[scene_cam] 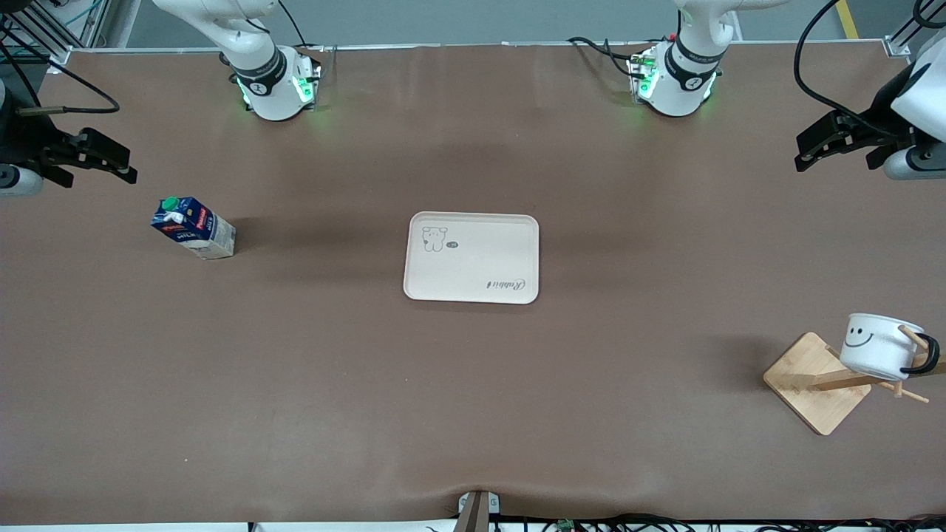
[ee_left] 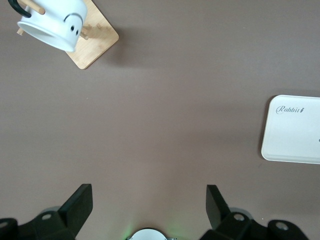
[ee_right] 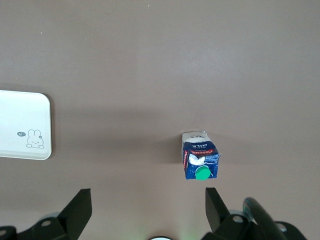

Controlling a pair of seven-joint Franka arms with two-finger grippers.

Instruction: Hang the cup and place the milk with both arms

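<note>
The white smiley cup hangs by its black handle on a peg of a wooden rack, toward the left arm's end of the table and nearer the front camera than the tray. It also shows in the left wrist view. The blue milk carton stands on the table toward the right arm's end, apart from the tray; it also shows in the right wrist view. My left gripper is open and empty, up over the table's end. My right gripper is open and empty, up beside the milk.
A white tray with a rabbit drawing lies in the middle of the table, nothing on it. It also shows in the left wrist view and the right wrist view. Cables run along the table's edges by the arm bases.
</note>
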